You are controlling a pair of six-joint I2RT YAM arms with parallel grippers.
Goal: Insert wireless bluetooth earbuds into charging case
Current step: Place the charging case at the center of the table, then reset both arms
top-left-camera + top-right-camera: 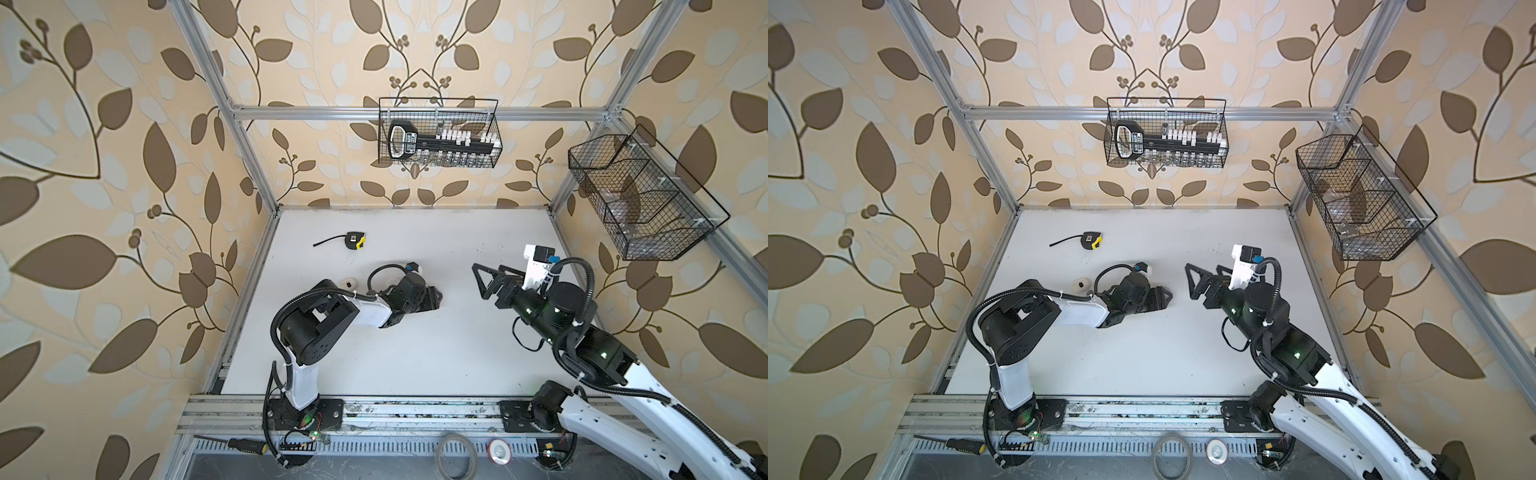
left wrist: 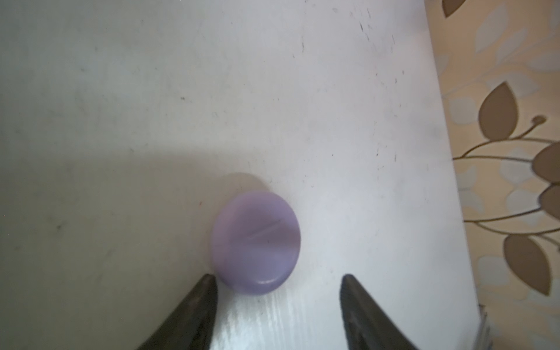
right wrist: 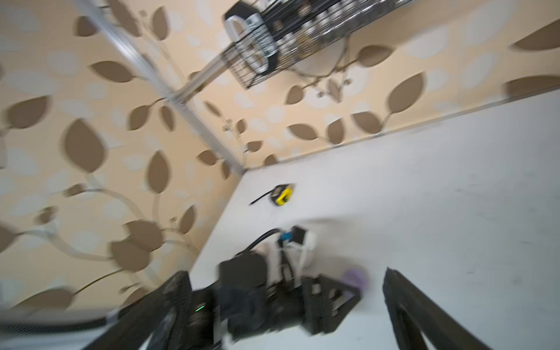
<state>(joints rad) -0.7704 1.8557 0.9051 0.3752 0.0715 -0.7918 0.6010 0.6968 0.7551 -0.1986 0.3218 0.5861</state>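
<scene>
Left wrist: smooth lilac oval case on scuffed white table; both arms' jaws agape, empty.

Right wrist view blurred; lilac case half behind left end effector.

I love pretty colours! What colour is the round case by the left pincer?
The case is lilac, clearest in the left wrist view.

The left gripper partly hides the lilac case; table beyond open
</scene>
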